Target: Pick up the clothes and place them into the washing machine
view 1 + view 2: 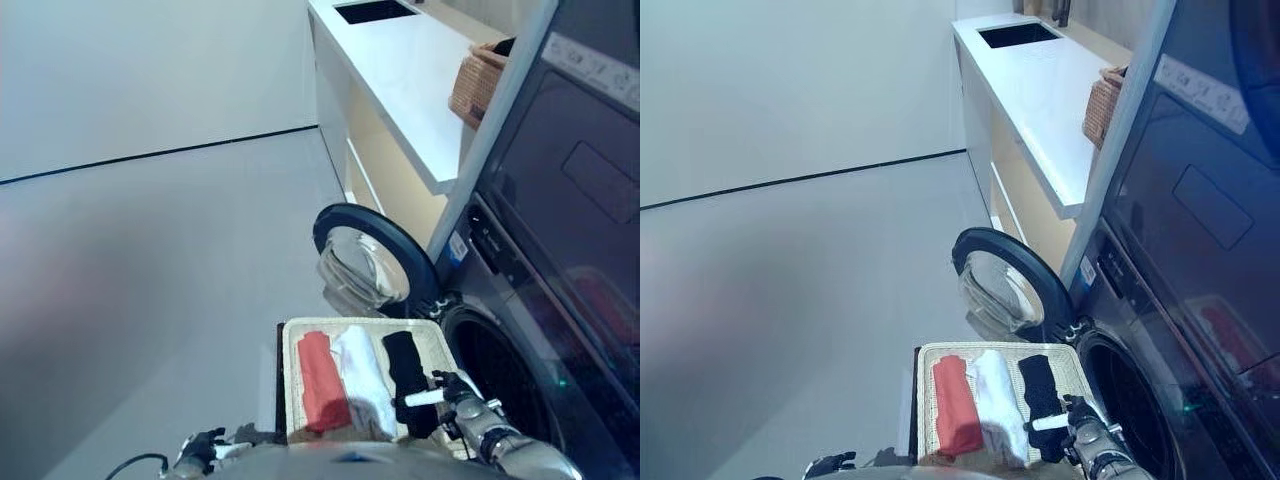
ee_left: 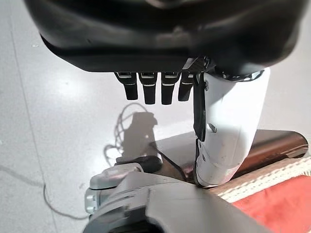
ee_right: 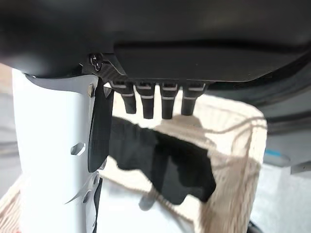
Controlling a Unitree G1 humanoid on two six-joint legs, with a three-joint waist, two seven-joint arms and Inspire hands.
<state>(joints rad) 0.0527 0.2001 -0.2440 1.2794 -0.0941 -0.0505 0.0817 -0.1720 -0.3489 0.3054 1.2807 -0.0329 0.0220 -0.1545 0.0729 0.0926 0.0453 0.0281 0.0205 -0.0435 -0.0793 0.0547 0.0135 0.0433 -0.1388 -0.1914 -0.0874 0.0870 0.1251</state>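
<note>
Nearest, at about 7 o'clock in the head views, the left hand (image 1: 205, 447) hangs low beside the basket (image 1: 292, 352), over the floor (image 1: 150, 260); its own wrist view shows the fingers (image 2: 153, 91) straight and relaxed, holding nothing. At about 5 o'clock the right hand (image 1: 455, 390) hovers over the basket's right edge, fingers (image 3: 155, 102) likewise extended and empty, white thumb cover alongside.

Just beyond, the clothes lie side by side in the basket: a red garment (image 1: 322, 380) on the left, a white garment (image 1: 362, 380) in the middle, and a black garment (image 1: 408, 375) on the right, the last directly below the right hand in its wrist view (image 3: 165, 162). Nothing has been lifted yet, so the step in hand appears to be the first pick.

The black garment looks the natural choice. The right hand should come down onto its middle, fingers wide, and close on a full fold of cloth, not an edge, so the piece rises in one bundle without dragging its white neighbour.

Farther on, at 3 o'clock, the washing machine drum (image 1: 495, 370) is open, its round door (image 1: 368, 255) swung out at 12 o'clock behind the basket. The carry is a short sweep to the right; keep the cloth clear of the basket rim and door hinge.

Farthest, a white counter (image 1: 400, 60) carries a wicker basket (image 1: 476, 85).
</note>
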